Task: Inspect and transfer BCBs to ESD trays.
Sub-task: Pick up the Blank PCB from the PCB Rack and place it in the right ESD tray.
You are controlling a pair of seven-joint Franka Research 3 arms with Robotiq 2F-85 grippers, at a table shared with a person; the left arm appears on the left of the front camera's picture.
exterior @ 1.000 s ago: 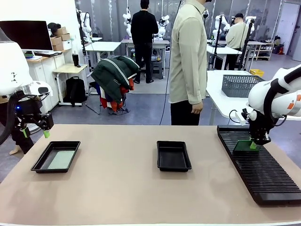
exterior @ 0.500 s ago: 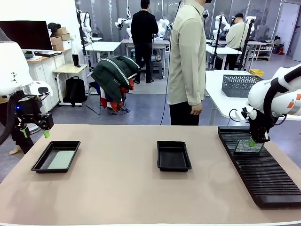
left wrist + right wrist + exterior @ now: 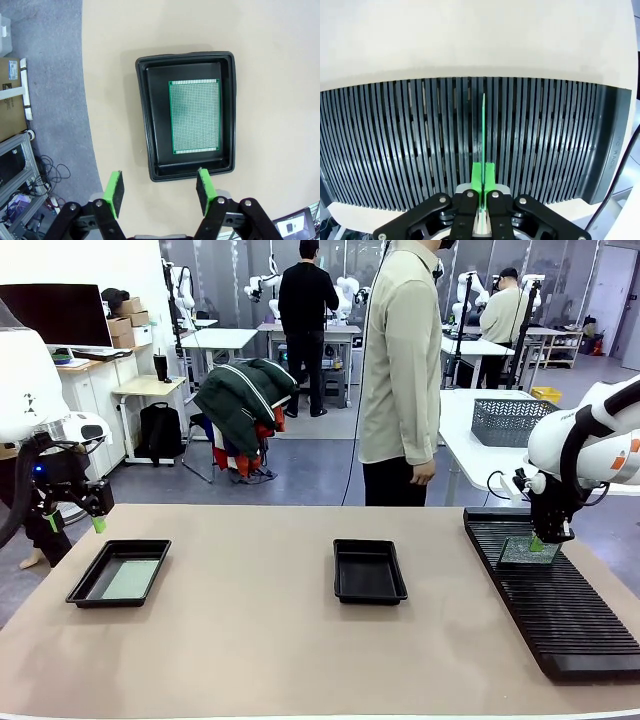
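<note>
While looking across the tan table from the near edge: first a wide bare stretch, then three black things in one row.

At the left, the left ESD tray, with the lying BCB flat on its floor, nearer to one long wall than to the other. Just beyond the end of this tray and above it, the left gripper, jaws wide apart, nothing between the green pads.

In the centre, the middle ESD tray, glossy, floor bare.

At the right, a long ribbed black rack. Over its far end, the right gripper, pressed tight on one edge of the held BCB. Stands on edge above the slots; impossible to tell whether its lower edge sits in a slot.

Beyond the far edge, a person in a pale shirt, side-on, one hand hanging down. More to the right, a white table with a grey mesh basket. Farther back, a dark coat over a chair, a backpack on the grey floor, a dark monitor at the left.

Compared with one second ago: held BCB showing a pale face instead of dark green; right gripper at the same height. Left gripper, both trays and lying BCB in the same places.
</note>
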